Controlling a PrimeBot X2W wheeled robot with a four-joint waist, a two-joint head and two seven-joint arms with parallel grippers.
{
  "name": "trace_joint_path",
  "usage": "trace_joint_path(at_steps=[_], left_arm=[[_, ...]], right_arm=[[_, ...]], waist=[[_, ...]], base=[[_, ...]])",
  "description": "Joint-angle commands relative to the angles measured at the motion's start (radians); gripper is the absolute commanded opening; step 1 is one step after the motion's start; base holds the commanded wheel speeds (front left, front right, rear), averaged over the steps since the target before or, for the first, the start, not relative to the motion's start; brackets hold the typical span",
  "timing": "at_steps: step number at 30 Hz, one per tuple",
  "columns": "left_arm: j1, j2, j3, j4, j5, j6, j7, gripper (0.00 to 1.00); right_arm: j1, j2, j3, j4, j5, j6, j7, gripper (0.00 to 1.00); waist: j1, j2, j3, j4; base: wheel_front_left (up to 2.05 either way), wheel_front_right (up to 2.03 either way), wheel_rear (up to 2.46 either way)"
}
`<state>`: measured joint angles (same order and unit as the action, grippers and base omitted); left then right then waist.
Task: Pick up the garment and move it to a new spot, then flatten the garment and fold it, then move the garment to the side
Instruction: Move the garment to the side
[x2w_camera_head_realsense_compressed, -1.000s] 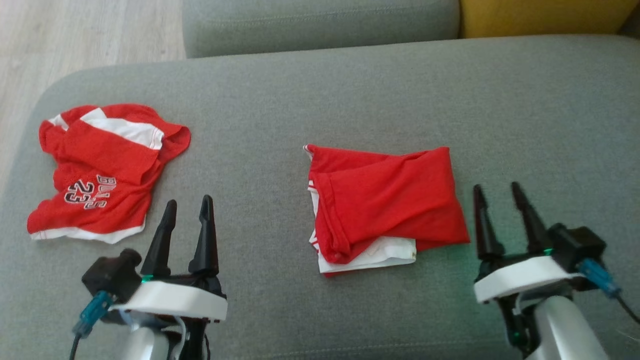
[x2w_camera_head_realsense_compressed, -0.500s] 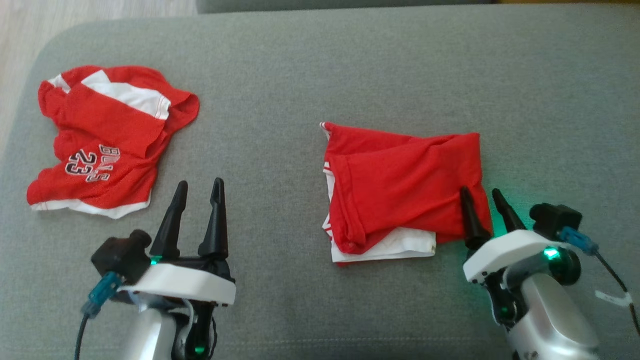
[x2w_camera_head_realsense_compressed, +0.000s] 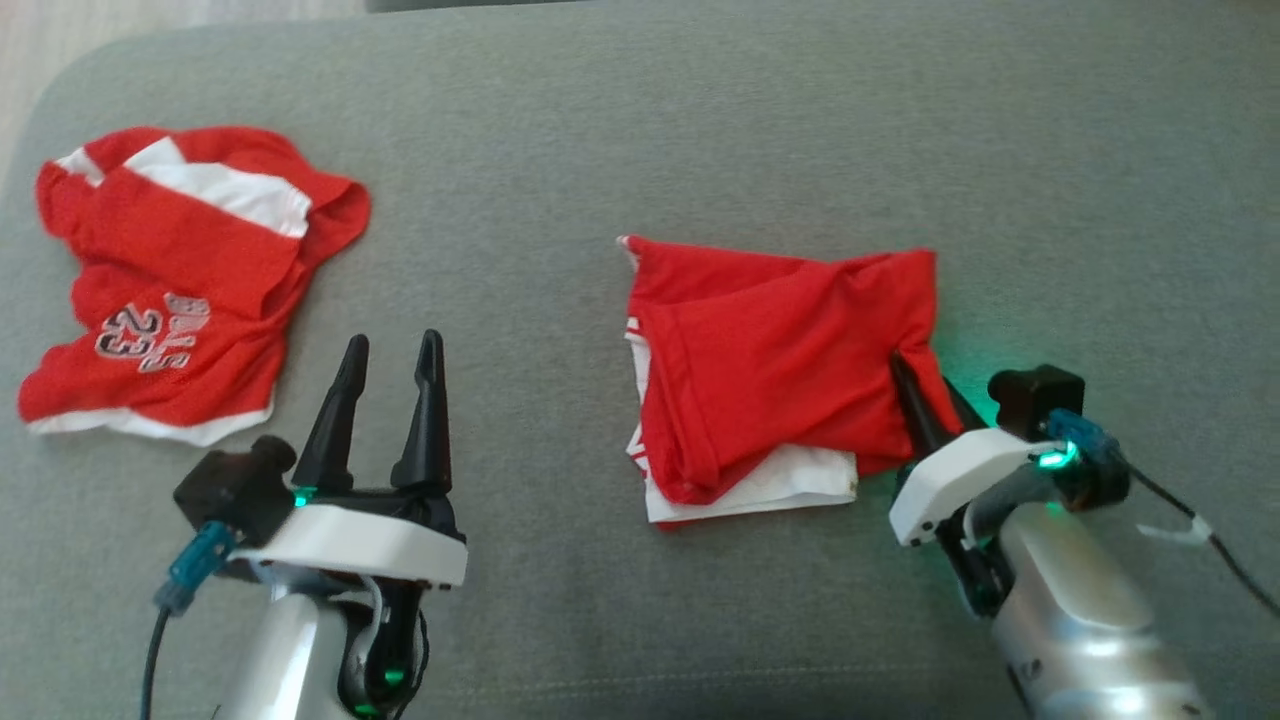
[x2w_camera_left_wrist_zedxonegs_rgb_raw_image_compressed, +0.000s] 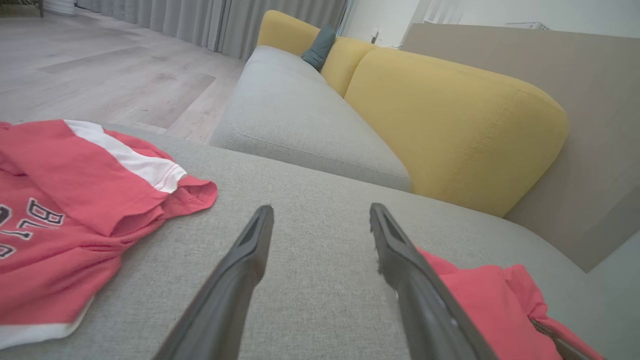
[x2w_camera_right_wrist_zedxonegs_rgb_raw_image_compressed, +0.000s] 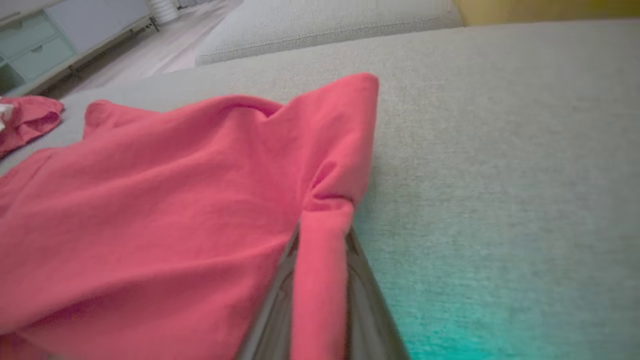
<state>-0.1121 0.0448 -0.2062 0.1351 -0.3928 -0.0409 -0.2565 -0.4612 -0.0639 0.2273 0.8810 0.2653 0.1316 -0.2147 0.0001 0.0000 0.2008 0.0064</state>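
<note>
nearest, two robot arms reach over a grey sofa seat. the left gripper hovers above bare fabric, its fingers spread apart and holding nothing. the right gripper sits low on the seat, its fingers clenched on a pinch of the right edge of the garment, and the cloth bunches up between them. the garment, red with white trim, lies in the middle of the seat, folded into a rough rectangle, with a white layer showing at its near edge. further left, well apart from it, a red jersey marked 23 lies crumpled. beyond the seat are a second grey cushion, a yellow backrest and a pale wood floor.

judging by the fold, the step in hand looks like the last one: moving the garment aside. the next move calls for a low slide or a gentle lift, since a hold on one edge could let the layers fall open. the free left gripper could steady the other side.
</note>
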Motion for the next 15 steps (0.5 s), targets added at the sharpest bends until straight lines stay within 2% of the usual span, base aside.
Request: trace_joint_path(at_steps=[1, 4, 8, 15], left_arm=[[-0.033, 0.005, 0.040, -0.028, 0.007, -0.004, -0.005, 1.00], [-0.033, 0.005, 0.038, -0.027, 0.011, -0.009, -0.005, 1.00], [-0.047, 0.005, 0.033, -0.028, 0.017, -0.012, -0.005, 1.00], [-0.080, 0.005, 0.020, -0.025, 0.025, -0.018, -0.005, 1.00]], right_arm=[[-0.037, -0.019, 0.030, -0.023, -0.034, -0.001, -0.022, 0.00], [-0.065, -0.077, 0.045, -0.044, -0.096, -0.001, -0.033, 0.00], [-0.104, -0.191, 0.077, -0.069, -0.138, -0.001, -0.027, 0.00], [-0.169, -0.418, 0.086, -0.077, -0.103, -0.001, 0.011, 0.00]], waist=[[-0.0001, 0.0000, -0.006, -0.020], [-0.0001, 0.0000, -0.007, -0.049], [-0.0001, 0.0000, 0.004, -0.088], [-0.0001, 0.0000, 0.047, -0.135]], base=[[0.00, 0.00, 0.00], [0.00, 0.00, 0.00], [0.00, 0.00, 0.00], [0.00, 0.00, 0.00]])
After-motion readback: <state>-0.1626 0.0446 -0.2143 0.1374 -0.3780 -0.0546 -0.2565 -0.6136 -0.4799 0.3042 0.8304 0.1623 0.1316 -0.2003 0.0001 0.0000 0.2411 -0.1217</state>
